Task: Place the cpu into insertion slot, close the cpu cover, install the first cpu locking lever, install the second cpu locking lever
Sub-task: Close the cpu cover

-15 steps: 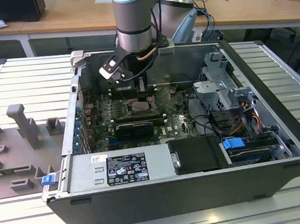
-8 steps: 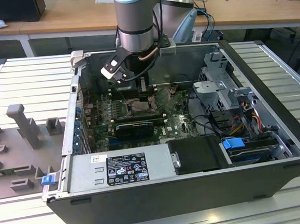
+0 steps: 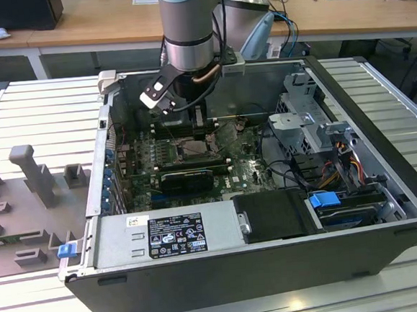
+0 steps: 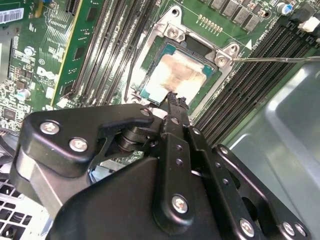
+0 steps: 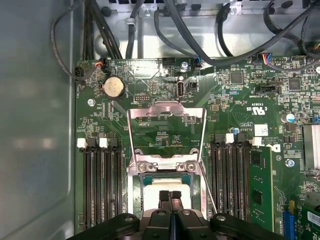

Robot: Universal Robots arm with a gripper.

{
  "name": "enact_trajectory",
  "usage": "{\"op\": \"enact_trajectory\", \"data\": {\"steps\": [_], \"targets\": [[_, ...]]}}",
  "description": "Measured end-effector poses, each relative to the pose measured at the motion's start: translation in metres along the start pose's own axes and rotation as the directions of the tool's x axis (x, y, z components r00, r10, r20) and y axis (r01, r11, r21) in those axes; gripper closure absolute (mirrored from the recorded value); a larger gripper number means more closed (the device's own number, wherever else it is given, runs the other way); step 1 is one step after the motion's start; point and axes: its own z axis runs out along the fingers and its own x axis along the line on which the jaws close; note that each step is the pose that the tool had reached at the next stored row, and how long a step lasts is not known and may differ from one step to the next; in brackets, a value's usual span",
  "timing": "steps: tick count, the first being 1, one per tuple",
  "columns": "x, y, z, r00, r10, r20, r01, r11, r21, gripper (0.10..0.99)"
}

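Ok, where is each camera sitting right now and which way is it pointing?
Exterior view: off the arm, outside and above the open computer case, looking down into it; the arm shows.
First wrist view: on the wrist, looking along the shut fingers at the motherboard.
Second wrist view: on the wrist, looking slantwise past the fingers at the cpu.
Shared: both wrist views show the fingers at the cpu in its socket.

in the first wrist view the gripper [image 5: 170, 196] covers the middle and near edge of the cpu [image 5: 149, 192], and its own body runs off the picture's edge. in the exterior view the arm [image 3: 187, 27], cut off at the top edge, hides only part of the cpu.
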Motion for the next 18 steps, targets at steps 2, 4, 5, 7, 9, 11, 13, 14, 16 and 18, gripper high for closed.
{"op": "enact_trajectory", "data": {"steps": [2,4,5,7,9,11,13,14,16,18], "targets": [[0.0002,0.0001,-0.0007,1.0000,0.000,0.0001,0.000,1.0000,0.000,0.980],[0.0002,0.0001,-0.0009,1.0000,0.000,0.0001,0.000,1.0000,0.000,0.980],[0.0002,0.0001,-0.0010,1.0000,0.000,0.0002,0.000,1.0000,0.000,0.980],[0.0002,0.0001,-0.0013,1.0000,0.000,0.0001,0.000,1.0000,0.000,0.980],[0.0002,0.0002,-0.0013,1.0000,0.000,0.0001,0.000,1.0000,0.000,0.980],[0.0002,0.0027,-0.0012,1.0000,0.000,0.0003,0.000,1.0000,0.000,0.980],[0.0003,0.0041,-0.0011,1.0000,0.000,0.0002,0.000,1.0000,0.000,0.980],[0.0003,0.0041,-0.0014,1.0000,0.000,0.0006,0.000,1.0000,0.000,0.980],[0.0004,0.0043,-0.0036,1.0000,0.000,0.0009,0.000,1.0000,0.000,0.980],[0.0005,0.0048,-0.0090,1.0000,0.000,0.0011,0.000,1.0000,0.000,0.980]]}}
